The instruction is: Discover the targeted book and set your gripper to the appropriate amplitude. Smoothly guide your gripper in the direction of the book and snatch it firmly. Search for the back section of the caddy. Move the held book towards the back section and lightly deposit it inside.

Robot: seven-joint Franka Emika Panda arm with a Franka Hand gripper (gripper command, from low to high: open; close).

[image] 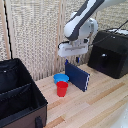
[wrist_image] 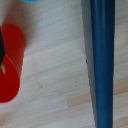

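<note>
The book (image: 77,75) is a thin dark navy hardcover standing on its long edge on the wooden table, near the middle of the exterior view. In the wrist view its top edge (wrist_image: 100,60) runs as a long blue strip. My gripper (image: 72,60) hangs just above the book's end nearer the exterior view's left. Its fingers look apart and hold nothing. The black soft-sided caddy (image: 35,100) stands at the lower left of the exterior view, with inner dividers. Its far compartment (image: 12,77) is dark and looks empty.
A red cup (image: 62,88) stands beside the book, and it also shows in the wrist view (wrist_image: 10,65). A light blue round object (image: 61,77) lies behind the cup. A big black hard-cased appliance (image: 111,52) stands at the exterior view's right. A slatted screen backs the table.
</note>
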